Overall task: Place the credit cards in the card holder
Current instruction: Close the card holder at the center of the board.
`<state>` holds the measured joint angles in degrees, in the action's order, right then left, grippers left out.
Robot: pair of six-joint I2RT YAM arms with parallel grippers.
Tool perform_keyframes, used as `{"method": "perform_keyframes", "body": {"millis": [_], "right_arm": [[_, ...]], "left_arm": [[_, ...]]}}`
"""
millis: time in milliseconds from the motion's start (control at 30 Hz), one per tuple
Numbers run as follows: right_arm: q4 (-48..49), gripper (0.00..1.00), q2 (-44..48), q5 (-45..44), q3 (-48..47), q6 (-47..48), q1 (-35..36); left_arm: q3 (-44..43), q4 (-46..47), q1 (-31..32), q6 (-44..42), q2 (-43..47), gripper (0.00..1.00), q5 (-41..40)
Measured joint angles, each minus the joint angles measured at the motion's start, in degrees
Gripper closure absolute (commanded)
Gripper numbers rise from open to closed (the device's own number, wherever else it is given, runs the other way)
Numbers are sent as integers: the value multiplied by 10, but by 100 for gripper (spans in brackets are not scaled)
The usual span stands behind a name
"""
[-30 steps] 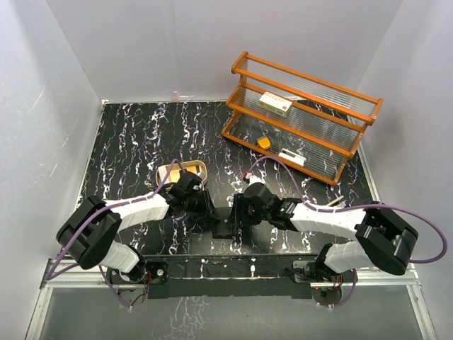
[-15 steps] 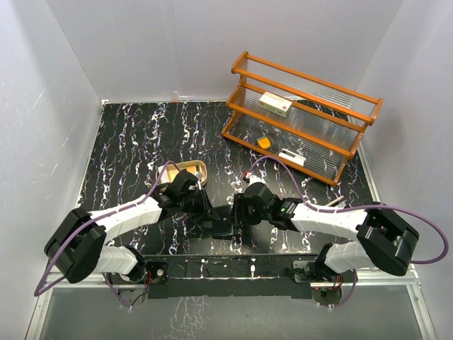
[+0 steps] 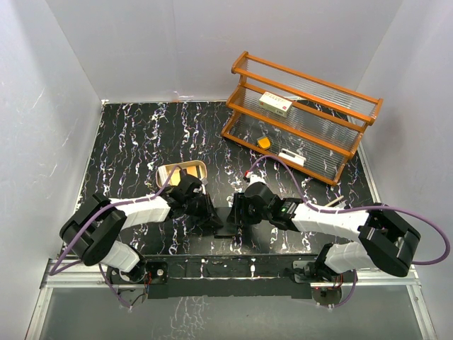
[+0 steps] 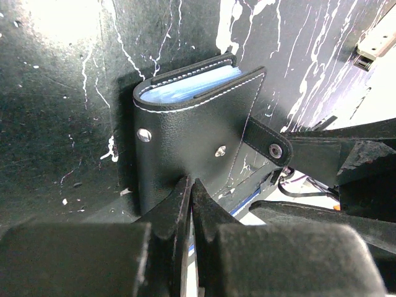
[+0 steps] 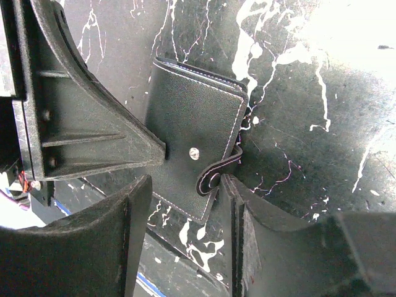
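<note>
Black marbled tabletop (image 3: 127,142), plain white walls (image 3: 177,49), orange wooden rack (image 3: 304,117)

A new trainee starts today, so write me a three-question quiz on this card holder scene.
1. True or false: the card holder is folded over, with its snap strap unfastened.
2. Which are shut? A. left jaws B. right jaws C. both
3. Fill in: the white-and-red box sits on the wooden ____.

Key:
1. True.
2. A. The right jaws stand open on either side of the strap.
3. rack
</note>
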<state>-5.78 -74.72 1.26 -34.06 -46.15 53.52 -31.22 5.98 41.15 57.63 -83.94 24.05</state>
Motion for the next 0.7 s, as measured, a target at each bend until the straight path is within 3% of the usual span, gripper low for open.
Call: {"method": "perform_keyframes", "body": {"millis": [700], "right_arm": [[8,73,-17,5,-8,27,-1]], "left_arm": [[-3,-5,1,0,-2,99,-3]]}}
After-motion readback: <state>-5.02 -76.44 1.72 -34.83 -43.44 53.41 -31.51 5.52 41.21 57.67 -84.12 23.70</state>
